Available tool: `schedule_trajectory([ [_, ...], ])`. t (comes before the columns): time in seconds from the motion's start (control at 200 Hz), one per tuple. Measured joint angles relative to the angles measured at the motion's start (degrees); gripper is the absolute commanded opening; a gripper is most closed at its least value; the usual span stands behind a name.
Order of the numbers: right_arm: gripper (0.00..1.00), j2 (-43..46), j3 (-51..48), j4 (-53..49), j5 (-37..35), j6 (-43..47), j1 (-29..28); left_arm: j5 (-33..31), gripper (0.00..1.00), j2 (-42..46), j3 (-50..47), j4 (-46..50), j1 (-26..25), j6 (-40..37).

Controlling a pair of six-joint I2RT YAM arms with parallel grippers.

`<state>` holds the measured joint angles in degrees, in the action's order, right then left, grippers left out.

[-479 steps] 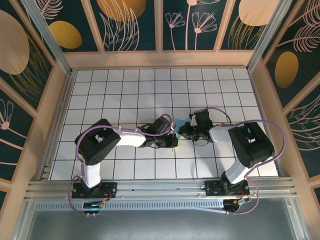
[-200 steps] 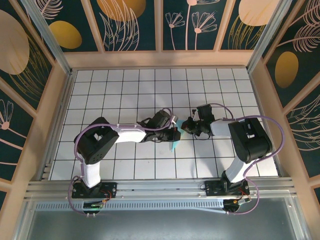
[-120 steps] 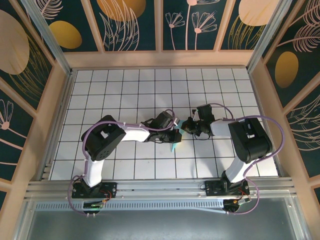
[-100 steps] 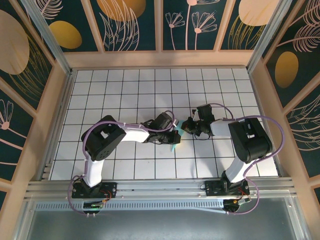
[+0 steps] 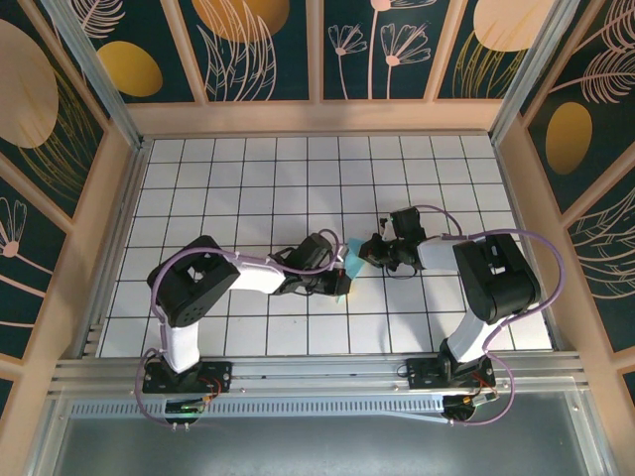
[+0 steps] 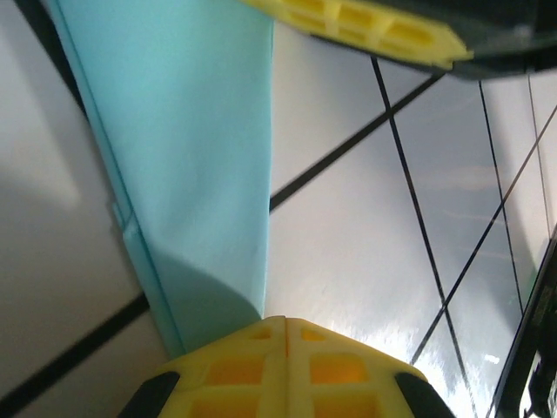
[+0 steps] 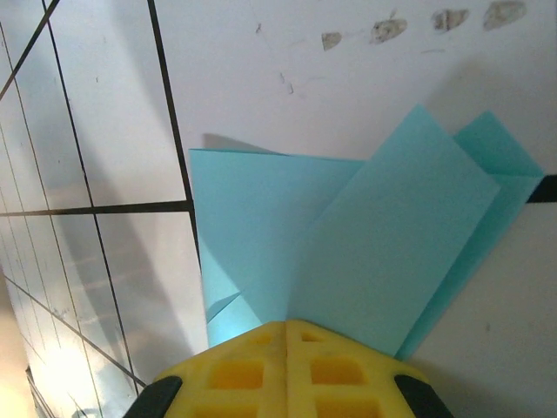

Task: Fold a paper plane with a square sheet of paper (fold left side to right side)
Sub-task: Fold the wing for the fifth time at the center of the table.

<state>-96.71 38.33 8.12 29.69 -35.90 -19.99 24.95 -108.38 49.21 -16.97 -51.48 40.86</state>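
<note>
We start right at the left pincer. Its jaws are closed tight with the tips down on the near end of the turquoise paper. From there the folded strip runs straight ahead and a touch to the left, long axis pointing away from the tips. Whether a layer is nipped between them or only pressed flat, we cannot tell.

Facing it, the right pincer is closed too. The paper fans out directly in front of its tips in overlapping creased layers, touching them.

So both arms meet the paper from opposite sides, and neither is nearer. We judge that the coming fold has to carry one side across that long axis.

Beyond both pincers spreads the white gridded worktop. Farther off stand the dark panelled walls with leaf and flower patterns.
</note>
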Motion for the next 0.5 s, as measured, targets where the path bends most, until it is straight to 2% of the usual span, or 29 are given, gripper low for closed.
schedule_trajectory([
  [0.5, 0.0, 0.04, 0.85, -2.03, 0.42, 1.07, 0.09, -1.46, 0.0, 7.56, -11.56, -5.44, -2.21, -3.23],
])
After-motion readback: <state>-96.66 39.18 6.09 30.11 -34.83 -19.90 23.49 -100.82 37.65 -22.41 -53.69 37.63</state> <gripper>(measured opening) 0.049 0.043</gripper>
